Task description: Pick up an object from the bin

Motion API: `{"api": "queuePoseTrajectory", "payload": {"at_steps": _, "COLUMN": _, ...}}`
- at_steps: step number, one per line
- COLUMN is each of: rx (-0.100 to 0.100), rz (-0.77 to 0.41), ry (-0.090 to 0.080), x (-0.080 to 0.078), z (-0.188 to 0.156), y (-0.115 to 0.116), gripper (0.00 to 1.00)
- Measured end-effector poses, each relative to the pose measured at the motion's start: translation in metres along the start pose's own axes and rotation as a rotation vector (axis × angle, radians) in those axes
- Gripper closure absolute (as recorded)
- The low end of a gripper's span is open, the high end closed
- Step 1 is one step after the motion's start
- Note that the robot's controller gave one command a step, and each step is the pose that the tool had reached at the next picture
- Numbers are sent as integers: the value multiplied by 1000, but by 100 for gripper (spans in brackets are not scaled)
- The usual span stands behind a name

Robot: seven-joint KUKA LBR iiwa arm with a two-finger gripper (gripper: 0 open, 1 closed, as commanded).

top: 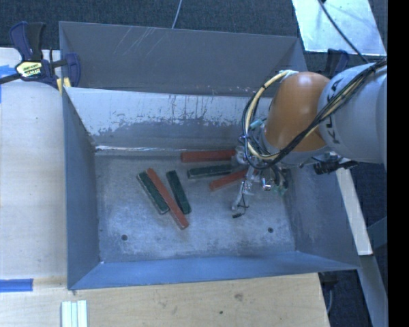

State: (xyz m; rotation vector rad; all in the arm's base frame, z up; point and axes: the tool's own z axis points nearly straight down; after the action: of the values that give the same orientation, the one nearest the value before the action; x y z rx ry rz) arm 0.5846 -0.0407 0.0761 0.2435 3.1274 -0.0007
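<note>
Red bar (225, 182): flat, narrow, lies tilted on the floor of the bin (80, 196), right of ctr., with its right end running under the robot's wrist. Gripper (238, 210) hangs just below that end, tip low over bare floor, beside the bar and not around it. Claw opening: cannot tell from where I stand.

Adjacent items:
- dark green bar (208, 172), just above, approx. parallel.
- second red bar (206, 156), above that, near the back wall.
- Well apart to the left, 3 slanted bars packed side by side: left green bar (152, 191), middle red bar (169, 201), right green bar (178, 191).
</note>
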Motion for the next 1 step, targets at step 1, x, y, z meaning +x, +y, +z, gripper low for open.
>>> {"api": "queuePoseTrajectory", "payload": {"at_steps": 1, "rx": 0, "rz": 67, "ry": -4, "x": -1, "z": 7, "y": 6, "gripper": 100}}
